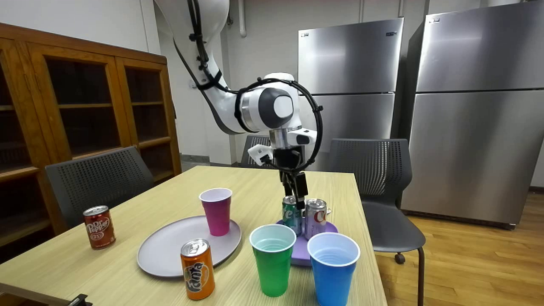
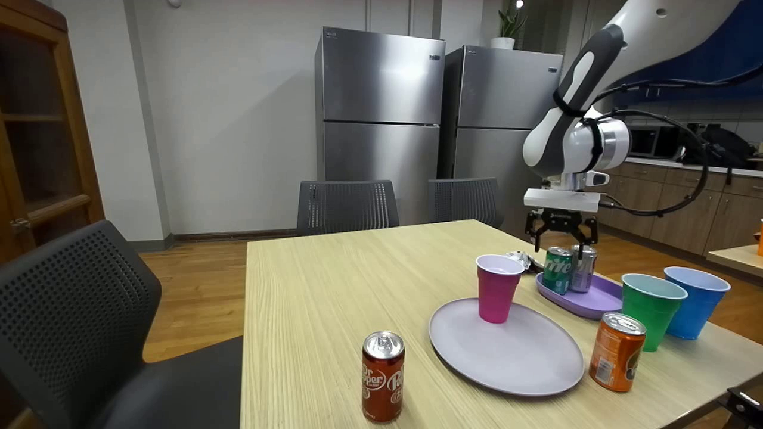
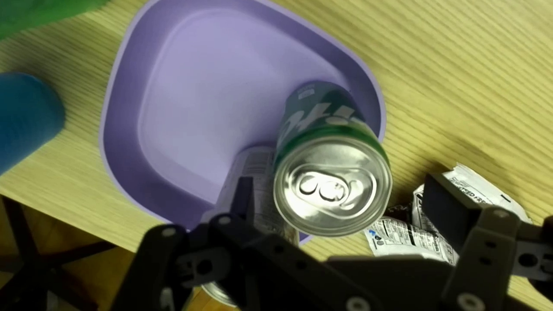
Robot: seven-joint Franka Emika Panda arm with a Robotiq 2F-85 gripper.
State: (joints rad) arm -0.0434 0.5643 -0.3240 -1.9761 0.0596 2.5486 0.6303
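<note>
Above one end of the purple tray (image 3: 194, 86), the gripper (image 2: 559, 250) hung pointing down, its jaws spread wide with nothing in their hold. The green can (image 3: 319, 114) stood upright on the tray, close to the tray's wall, its top lying between the two fingers in the wrist view; no contact with either finger could be made out. A silver can (image 2: 583, 271) stood just beside it, under one finger; whether the two cans touched was hard to tell. A crumpled wrapper (image 3: 410, 242) lay outside the tray, near the other finger.

As for progress, two cans stood on the tray, and neither was gripped or lifted. The fingers looked lined up on the green can, but the views did not settle whether this was a reach or a release; if a reach, the grip was not yet made. The orange can (image 1: 198, 270) and the dark red can (image 1: 100, 229) stood on the table (image 2: 334, 298), off the tray. The pink cup (image 1: 216, 212) stood on the gray plate (image 1: 161, 250), and the green cup (image 1: 273, 263) and blue cup (image 1: 333, 272) stood near the tray.
</note>
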